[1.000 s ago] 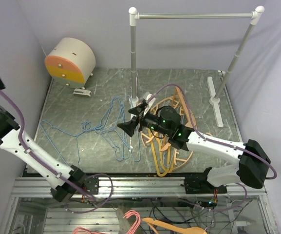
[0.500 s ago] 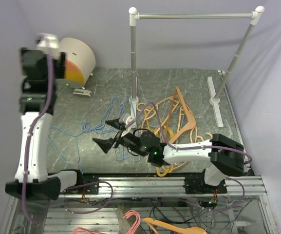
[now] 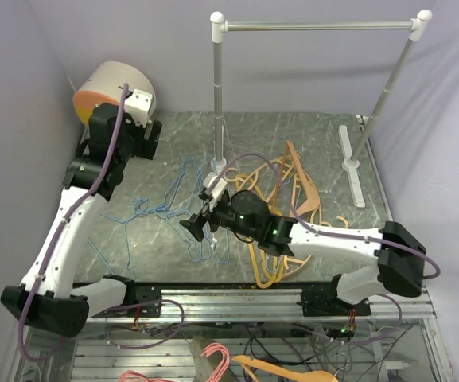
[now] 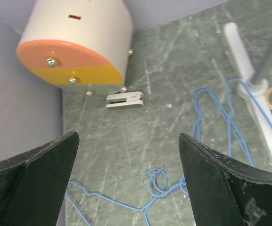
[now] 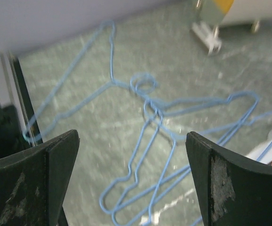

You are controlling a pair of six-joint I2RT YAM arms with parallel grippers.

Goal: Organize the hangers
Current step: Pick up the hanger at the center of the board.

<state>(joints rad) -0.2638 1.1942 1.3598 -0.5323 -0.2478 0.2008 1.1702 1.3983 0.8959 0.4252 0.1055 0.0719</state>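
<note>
Blue wire hangers (image 5: pixel 151 109) lie tangled on the table (image 3: pixel 309 131) below my right gripper (image 3: pixel 197 225); orange hangers (image 3: pixel 303 179) are heaped just beside them. My left gripper (image 4: pixel 127 155) and the right one both gape, empty.

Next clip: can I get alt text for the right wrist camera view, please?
The open right gripper frames a tangle of light-blue wire hangers lying flat on the grey-green table, with nothing held between its fingers. At the top right, blurred, are a small white clip and part of a cream drum.
</note>
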